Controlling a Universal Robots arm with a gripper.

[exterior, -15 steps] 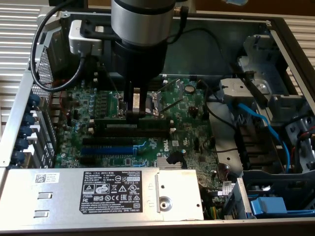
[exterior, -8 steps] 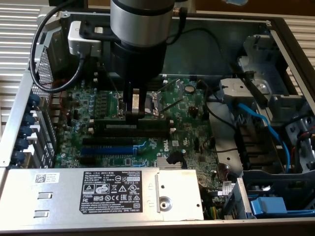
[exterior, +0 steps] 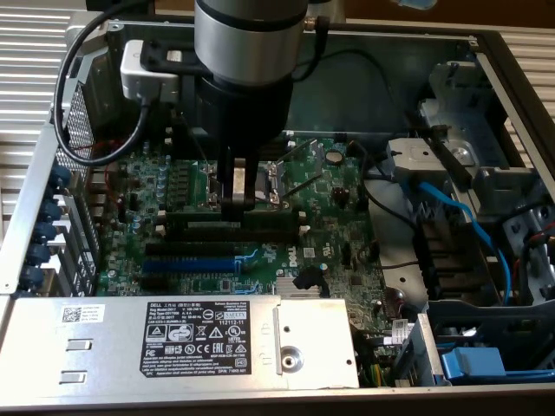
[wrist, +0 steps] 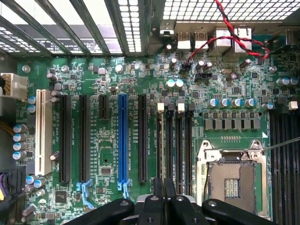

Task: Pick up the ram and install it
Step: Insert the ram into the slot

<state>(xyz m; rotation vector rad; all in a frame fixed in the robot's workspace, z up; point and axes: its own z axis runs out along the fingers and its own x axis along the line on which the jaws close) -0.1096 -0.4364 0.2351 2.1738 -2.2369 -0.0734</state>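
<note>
The open computer case point(exterior: 26, 217) lies on its side, and the green motherboard point(exterior: 338, 217) fills its middle. The arm comes down from above, and the gripper point(exterior: 235, 208) stands over the black memory slots point(exterior: 260, 237), just near of the CPU socket point(exterior: 273, 178).

The ram point(exterior: 264, 224) stands on its edge in the line of the nearest memory slot, as a thin green strip which runs from the exterior view's left to its right. The gripper's tips reach down to its upper edge, at about its middle. I cannot tell if it is fully pressed into the slot.

In the wrist view the gripper point(wrist: 164, 187) has its two dark fingers point(wrist: 158, 192) almost together, with only a thin gap, and they seem to be clamped on the ram point(wrist: 162, 145), which shows there as a pale narrow line between the slot latches. The other memory slots point(wrist: 185, 140) lie just beside it, between it and the CPU socket point(wrist: 232, 180).

The blue expansion slot point(exterior: 186, 264) lies nearer in the scene, apart from the gripper. A silver power supply point(exterior: 191, 334) with a white label covers the near edge of the board. A blue cable point(exterior: 468, 217) runs at the exterior view's right
</note>
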